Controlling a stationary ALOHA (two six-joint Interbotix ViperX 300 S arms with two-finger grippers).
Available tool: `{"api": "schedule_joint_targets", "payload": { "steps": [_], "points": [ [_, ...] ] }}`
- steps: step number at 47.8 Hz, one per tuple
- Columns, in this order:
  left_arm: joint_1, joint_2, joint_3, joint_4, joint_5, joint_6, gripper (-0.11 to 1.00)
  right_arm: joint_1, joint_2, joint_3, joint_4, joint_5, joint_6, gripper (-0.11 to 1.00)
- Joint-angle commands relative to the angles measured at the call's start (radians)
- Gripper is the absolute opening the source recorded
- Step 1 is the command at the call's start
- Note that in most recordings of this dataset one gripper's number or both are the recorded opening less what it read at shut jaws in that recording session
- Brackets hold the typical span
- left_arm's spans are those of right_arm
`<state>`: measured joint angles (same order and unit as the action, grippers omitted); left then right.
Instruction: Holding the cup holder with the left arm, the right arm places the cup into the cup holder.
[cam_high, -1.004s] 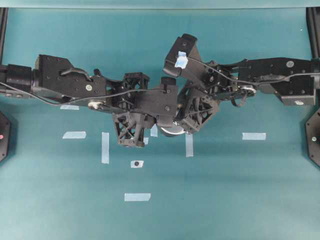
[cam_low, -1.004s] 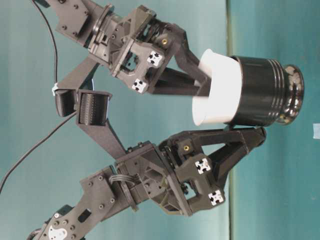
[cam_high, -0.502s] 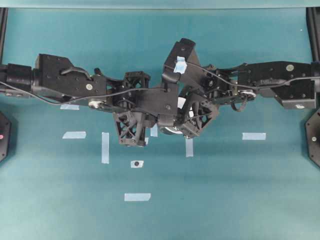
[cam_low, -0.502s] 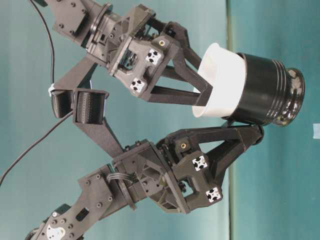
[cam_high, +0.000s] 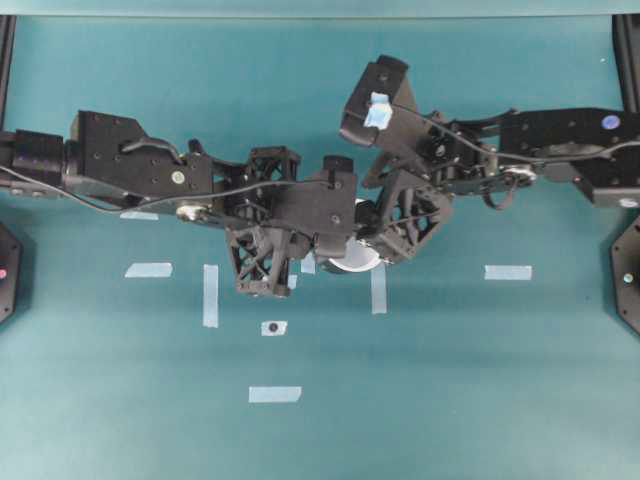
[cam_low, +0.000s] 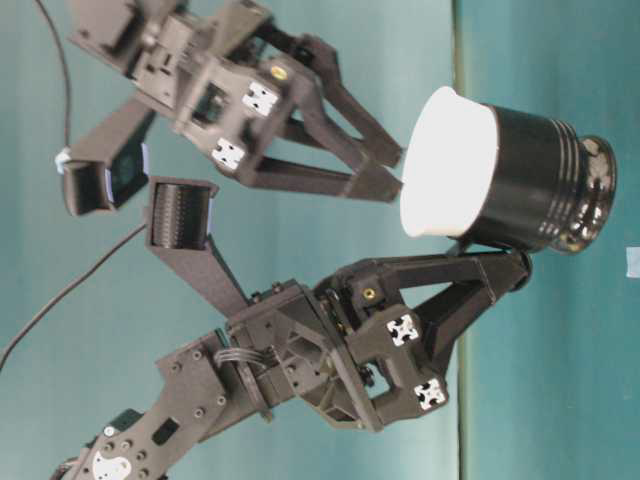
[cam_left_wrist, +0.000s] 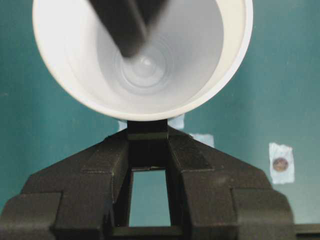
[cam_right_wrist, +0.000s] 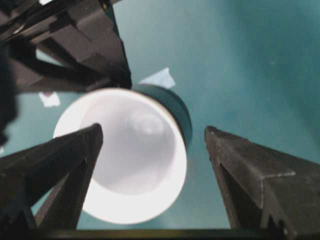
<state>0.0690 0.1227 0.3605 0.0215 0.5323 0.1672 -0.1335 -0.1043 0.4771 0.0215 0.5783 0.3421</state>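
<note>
Right claw (cam_low: 395, 170) hangs released just beside the cup (cam_low: 448, 165), seated in the cup holder (cam_low: 540, 180); left claw (cam_low: 500, 275) clenches its handle. Brushing the rim could tip both.

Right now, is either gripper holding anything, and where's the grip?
The left gripper clamps the black cup holder by its stubby side handle. The right gripper is open and holds nothing; the white cup sits in the holder.
</note>
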Motion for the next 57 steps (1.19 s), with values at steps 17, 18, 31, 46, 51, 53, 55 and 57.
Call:
{"api": "schedule_joint_targets", "payload": {
  "steps": [17,18,31,46,51,53,55,57],
  "points": [
    [-0.003,-0.028,0.057,0.002,-0.14,-0.021,0.22,-0.003,-0.114,0.035,-0.002,0.005,0.008,0.92],
    [-0.003,-0.031,0.061,0.002,-0.152,-0.025,0.22,-0.003,-0.12,0.04,-0.002,0.003,0.008,0.92],
    [-0.003,-0.037,0.17,0.0,-0.305,-0.081,0.22,-0.005,-0.196,0.124,0.003,-0.005,0.018,0.92],
    [0.0,-0.038,0.189,0.0,-0.433,-0.106,0.22,-0.012,-0.259,0.209,0.002,-0.067,0.094,0.92],
    [0.0,-0.031,0.19,0.0,-0.433,-0.107,0.22,-0.012,-0.273,0.227,0.002,-0.094,0.106,0.92],
    [0.0,-0.031,0.192,0.0,-0.431,-0.109,0.22,-0.014,-0.278,0.233,0.003,-0.103,0.11,0.92],
    [-0.002,-0.031,0.193,0.002,-0.433,-0.109,0.22,-0.012,-0.279,0.239,0.002,-0.109,0.117,0.92],
    [0.0,-0.031,0.195,0.0,-0.433,-0.109,0.22,-0.014,-0.284,0.244,0.003,-0.115,0.121,0.92]
  ]
}}
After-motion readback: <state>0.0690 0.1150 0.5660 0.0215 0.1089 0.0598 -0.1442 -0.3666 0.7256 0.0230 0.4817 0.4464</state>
